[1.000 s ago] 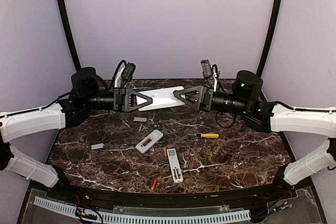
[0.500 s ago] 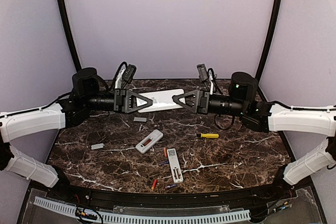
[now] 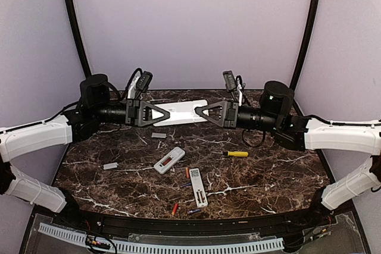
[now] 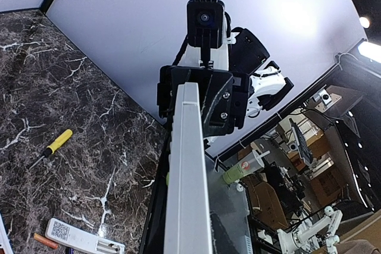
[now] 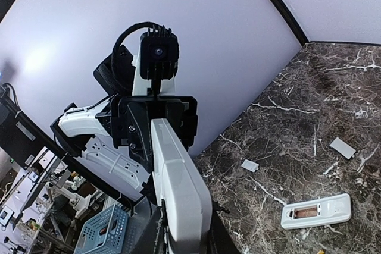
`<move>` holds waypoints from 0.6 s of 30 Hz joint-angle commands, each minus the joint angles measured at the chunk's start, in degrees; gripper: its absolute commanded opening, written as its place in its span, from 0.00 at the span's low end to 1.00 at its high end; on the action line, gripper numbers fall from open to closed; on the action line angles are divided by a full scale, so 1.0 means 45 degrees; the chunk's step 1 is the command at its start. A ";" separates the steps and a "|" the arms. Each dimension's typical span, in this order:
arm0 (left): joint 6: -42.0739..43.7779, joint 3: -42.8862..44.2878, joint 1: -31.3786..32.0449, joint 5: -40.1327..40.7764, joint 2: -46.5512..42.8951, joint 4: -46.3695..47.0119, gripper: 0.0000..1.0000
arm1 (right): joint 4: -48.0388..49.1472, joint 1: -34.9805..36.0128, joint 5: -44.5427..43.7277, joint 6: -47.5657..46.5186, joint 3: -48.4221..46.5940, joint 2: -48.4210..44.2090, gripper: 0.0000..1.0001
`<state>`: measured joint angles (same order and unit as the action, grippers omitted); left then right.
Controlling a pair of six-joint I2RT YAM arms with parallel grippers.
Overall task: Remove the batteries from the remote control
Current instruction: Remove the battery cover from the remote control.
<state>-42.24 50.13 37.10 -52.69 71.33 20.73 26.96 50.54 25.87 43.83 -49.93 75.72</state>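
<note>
**Holding white remote between both claws**

I have the left claw (image 3: 168, 115) clamped on one end of the white remote (image 3: 183, 112) and the right claw (image 3: 197, 111) closed on the other. It hangs above the tabletop (image 3: 280, 176), likely so one claw steadies it while the other works it. The loose batteries (image 3: 187, 172) lie below, beside a flat remote (image 3: 198, 187). Can't tell if the held one has cells inside.
</note>
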 commanded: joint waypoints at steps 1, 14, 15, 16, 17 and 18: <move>0.0033 0.0507 -0.0138 -0.0582 -0.0517 0.0117 0.00 | 0.0028 -0.0343 -0.0731 0.0145 0.0351 -0.0061 0.10; -0.0084 0.0500 -0.0250 -0.0606 -0.0554 0.0034 0.00 | -0.0002 -0.0635 -0.0792 0.0656 0.0809 -0.0143 0.35; -0.0086 0.0491 -0.0279 -0.0611 -0.0566 0.0038 0.00 | -0.0018 -0.0654 -0.0793 0.0680 0.0821 -0.0156 0.35; -0.0076 0.0474 -0.0288 -0.0625 -0.0575 0.0002 0.00 | -0.0027 -0.0679 -0.0800 0.0697 0.0849 -0.0149 0.35; -0.0081 0.0468 -0.0318 -0.0630 -0.0576 0.0002 0.00 | -0.0019 -0.0684 -0.0796 0.0705 0.0858 -0.0148 0.32; -0.0080 0.0449 -0.0326 -0.0615 -0.0577 0.0002 0.00 | -0.0022 -0.0705 -0.0752 0.0701 0.0861 -0.0158 0.29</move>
<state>-42.72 50.54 36.07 -52.69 71.24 18.20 28.34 48.66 25.43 46.57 -47.37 75.50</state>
